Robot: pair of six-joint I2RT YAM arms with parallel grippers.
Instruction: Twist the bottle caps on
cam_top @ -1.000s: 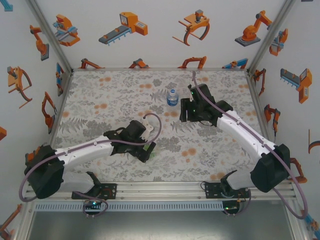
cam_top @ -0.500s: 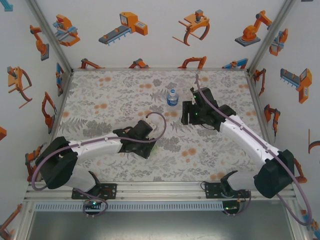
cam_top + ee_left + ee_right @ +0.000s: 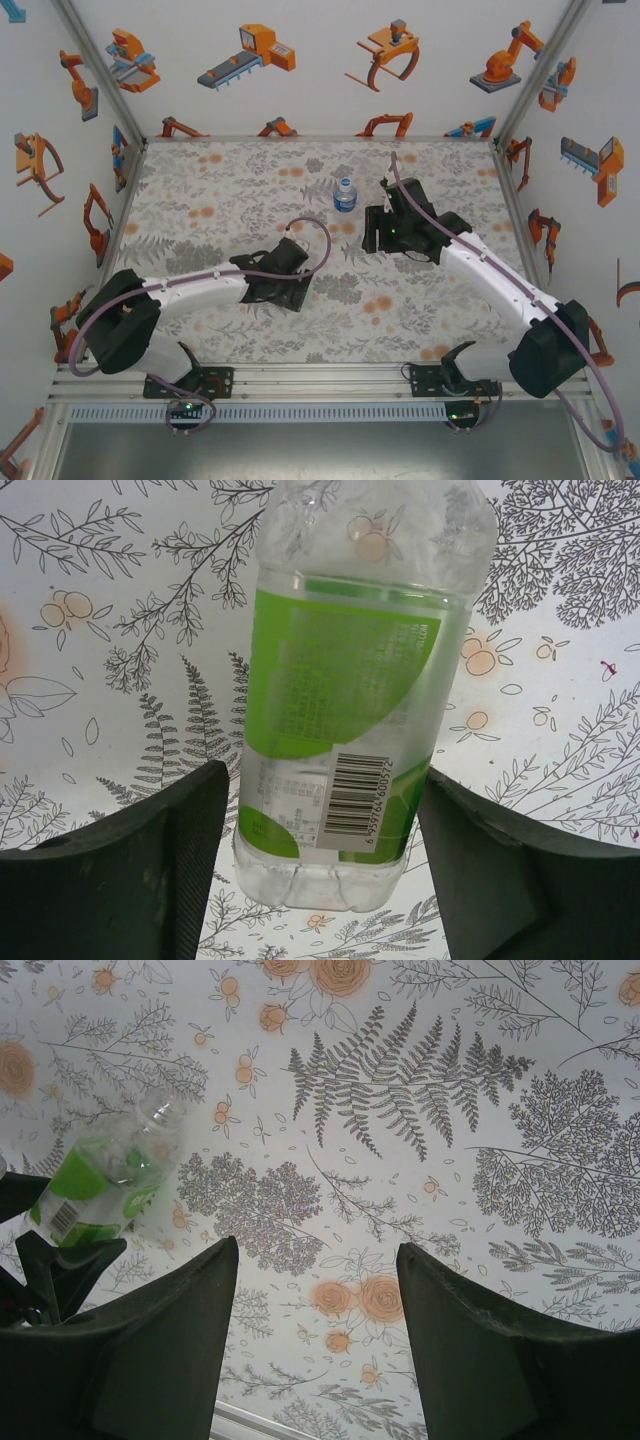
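The green-labelled bottle [image 3: 340, 730], judged light, thin-walled and slippery, is flanked low on its body by the left tool [image 3: 322, 778], clamping not resolvable, at 7 o'clock of the blue-labelled bottle [image 3: 345, 194]; the right tool [image 3: 315, 1248] is held apart, empty; grip at the stiffer base is advised.

Bright, even light, soft shadows; near claw fingers slightly blurred.

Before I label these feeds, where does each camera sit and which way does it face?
Top external: above and behind, looking down on the table; left arm and right arm show.
Left wrist: on the left arm, facing the green bottle framed by the left gripper.
Right wrist: on the right arm, facing the table past the right gripper.
Shared: both wrist views show the green bottle.
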